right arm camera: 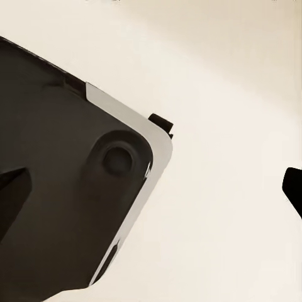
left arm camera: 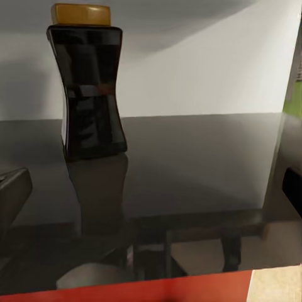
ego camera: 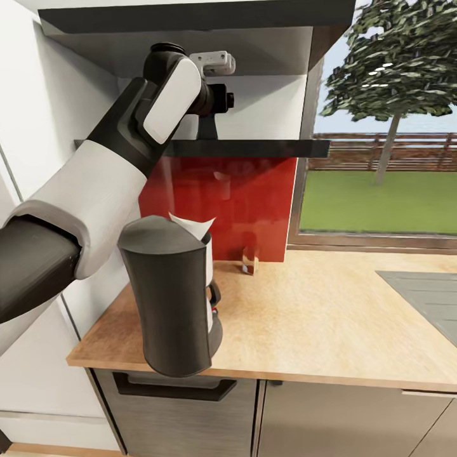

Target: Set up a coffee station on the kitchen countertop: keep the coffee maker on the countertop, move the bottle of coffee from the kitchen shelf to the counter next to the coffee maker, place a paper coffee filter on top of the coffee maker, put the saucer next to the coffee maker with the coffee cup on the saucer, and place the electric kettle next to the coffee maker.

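Observation:
The bottle of coffee (left arm camera: pixel 88 88), nearly black with an amber lid, stands upright on the glossy black kitchen shelf (left arm camera: pixel 189 163). My left gripper (left arm camera: pixel 151 189) is open at the shelf's front edge, its fingertips (left arm camera: pixel 12 195) wide apart, and the bottle stands farther in, off to one side. In the head view my left arm (ego camera: pixel 165 101) reaches up to that shelf (ego camera: pixel 254 148). Below it, the dark grey coffee maker (ego camera: pixel 171 298) stands on the light wood countertop (ego camera: pixel 304 317) with a white paper coffee filter (ego camera: pixel 193 225) sticking out of its top. My right gripper (right arm camera: pixel 151 189) hangs open over a pale floor.
A red backsplash (ego camera: pixel 254 197) runs under the shelf, with a small clear-and-brown object (ego camera: pixel 249 259) at its foot. The grey sink (ego camera: pixel 425 298) is at the counter's right. A tall white cabinet (ego camera: pixel 38 127) stands to the left. A dark, white-edged robot part (right arm camera: pixel 69 189) lies beside my right gripper.

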